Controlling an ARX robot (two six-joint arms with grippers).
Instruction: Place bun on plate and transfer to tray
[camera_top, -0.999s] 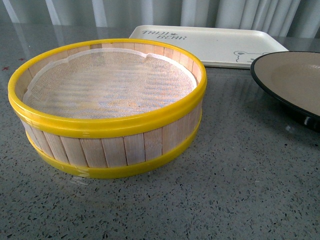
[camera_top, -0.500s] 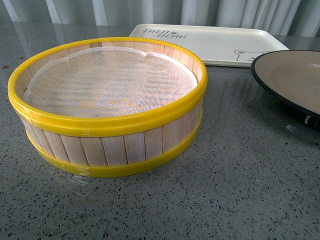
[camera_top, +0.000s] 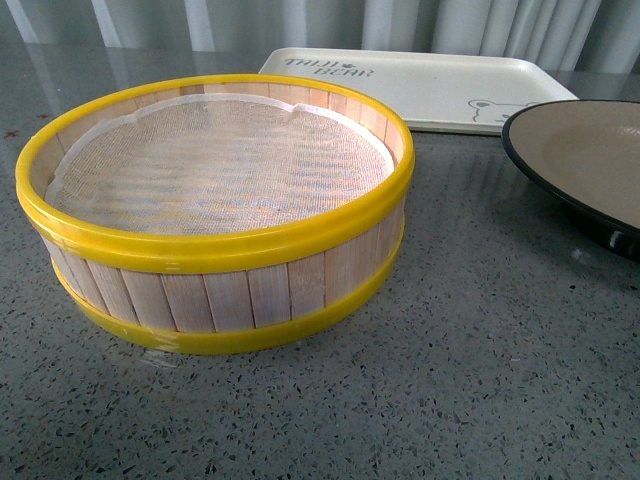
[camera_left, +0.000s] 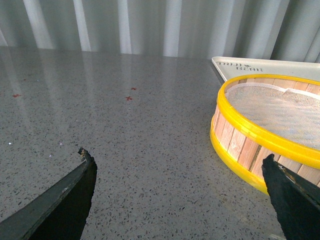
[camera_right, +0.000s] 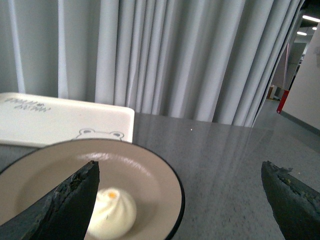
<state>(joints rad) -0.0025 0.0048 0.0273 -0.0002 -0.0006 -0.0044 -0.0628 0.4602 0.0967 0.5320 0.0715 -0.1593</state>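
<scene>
The white pleated bun (camera_right: 114, 213) lies inside the black-rimmed, beige plate (camera_right: 150, 172), seen in the right wrist view. My right gripper (camera_right: 180, 172) is open above the plate's edge, one finger (camera_right: 65, 205) over the plate beside the bun. The plate's rim (camera_top: 520, 150) shows at the right of the front view, the bun hidden there. The cream tray (camera_top: 430, 85) with the bear drawing lies behind it and also shows in the right wrist view (camera_right: 60, 120). My left gripper (camera_left: 177, 167) is open and empty over bare table.
A yellow-rimmed wooden steamer basket (camera_top: 215, 215) with a white cloth liner stands at the front left, holding nothing; it also shows in the left wrist view (camera_left: 265, 130). The table is speckled grey stone (camera_top: 480, 380). Grey curtains hang behind.
</scene>
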